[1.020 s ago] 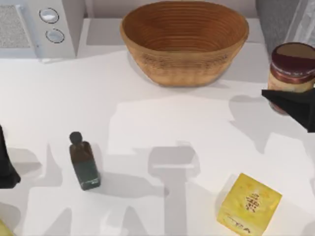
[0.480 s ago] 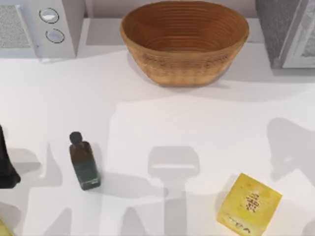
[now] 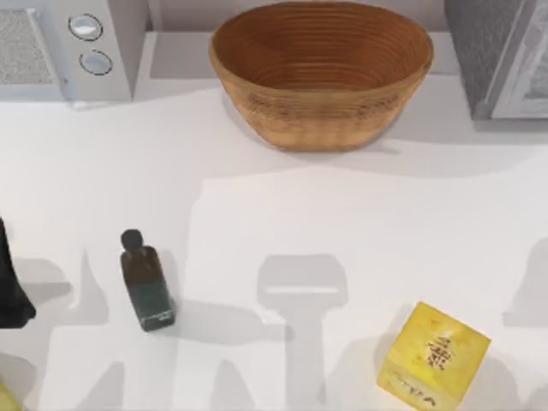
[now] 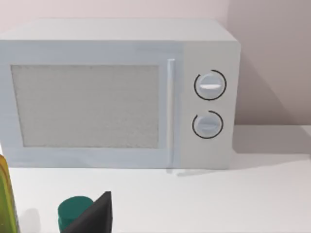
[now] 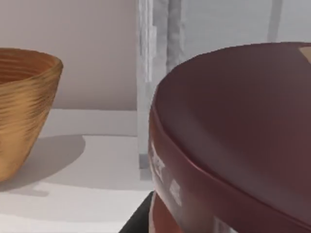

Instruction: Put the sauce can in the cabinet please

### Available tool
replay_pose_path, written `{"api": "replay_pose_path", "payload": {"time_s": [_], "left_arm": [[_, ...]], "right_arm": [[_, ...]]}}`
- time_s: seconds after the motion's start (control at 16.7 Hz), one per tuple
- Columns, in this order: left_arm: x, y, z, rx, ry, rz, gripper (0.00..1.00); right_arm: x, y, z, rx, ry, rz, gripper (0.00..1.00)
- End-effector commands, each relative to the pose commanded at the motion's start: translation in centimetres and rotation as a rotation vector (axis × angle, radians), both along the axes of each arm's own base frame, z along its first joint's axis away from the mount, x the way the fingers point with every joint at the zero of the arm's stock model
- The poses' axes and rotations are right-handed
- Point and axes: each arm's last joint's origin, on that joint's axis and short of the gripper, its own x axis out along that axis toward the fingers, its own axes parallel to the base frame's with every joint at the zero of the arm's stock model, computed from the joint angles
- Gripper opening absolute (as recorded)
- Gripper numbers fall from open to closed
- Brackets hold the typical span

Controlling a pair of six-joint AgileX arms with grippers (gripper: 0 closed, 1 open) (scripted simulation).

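The sauce can (image 5: 233,136) sits very close in the right wrist view, its dark maroon lid and a strip of red label showing. My right gripper (image 5: 194,224) is shut on it, with one dark finger (image 5: 139,219) beside the can's lower edge. Behind the can rises the cabinet (image 5: 160,73), its pale front upright. In the top view the cabinet (image 3: 481,51) stands at the back right, with a dark speckled side and a pale front panel. My left gripper (image 3: 10,291) is parked at the table's left edge.
A woven basket (image 3: 321,128) stands at the back centre and a white microwave (image 3: 111,51) at the back left. A dark green-black bottle (image 3: 145,282) lies front left, a yellow cube box (image 3: 432,355) front right. A green cap (image 4: 74,212) shows near the left gripper.
A second ago my right gripper held the sauce can at the top view's right edge, by the cabinet. It has since moved out past that edge, its shadow sliding right. The left arm has not moved.
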Motion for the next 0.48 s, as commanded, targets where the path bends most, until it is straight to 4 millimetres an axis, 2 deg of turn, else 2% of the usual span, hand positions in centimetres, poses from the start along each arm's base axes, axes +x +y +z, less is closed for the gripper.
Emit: {"api": "replay_pose_path", "payload": {"time_s": [0.48], "left_arm": [[0.00, 0.00, 0.00, 0.000, 0.000, 0.000, 1.00]], "right_arm": [[-0.10, -0.01, 0.02, 0.015, -0.029, -0.012, 0.00]]}}
